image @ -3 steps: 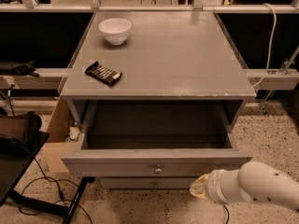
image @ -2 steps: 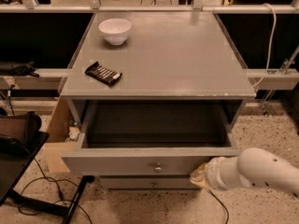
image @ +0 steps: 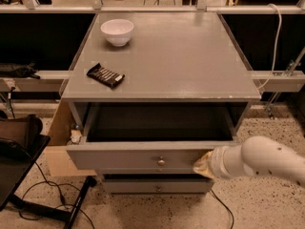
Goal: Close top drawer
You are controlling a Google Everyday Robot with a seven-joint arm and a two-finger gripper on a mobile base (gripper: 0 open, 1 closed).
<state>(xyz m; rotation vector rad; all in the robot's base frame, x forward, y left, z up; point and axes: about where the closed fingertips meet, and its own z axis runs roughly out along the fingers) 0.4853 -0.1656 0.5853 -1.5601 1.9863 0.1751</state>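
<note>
The top drawer (image: 128,157) of the grey cabinet stands pulled out, its bare dark interior (image: 157,123) showing and a small round metal knob (image: 161,162) at the centre of its flat front. My gripper (image: 201,164) comes in from the right on a white arm (image: 259,162) and is against the right part of the drawer front, right of the knob.
A white bowl (image: 117,31) and a dark snack bar (image: 105,75) lie on the cabinet top (image: 181,56). A lower knobbed drawer (image: 157,186) sits beneath. A cardboard panel (image: 59,142) and a dark chair (image: 19,147) with cables stand at the left.
My arm has moved forward and up, still against the drawer front. The drawer appears pushed in a little.
</note>
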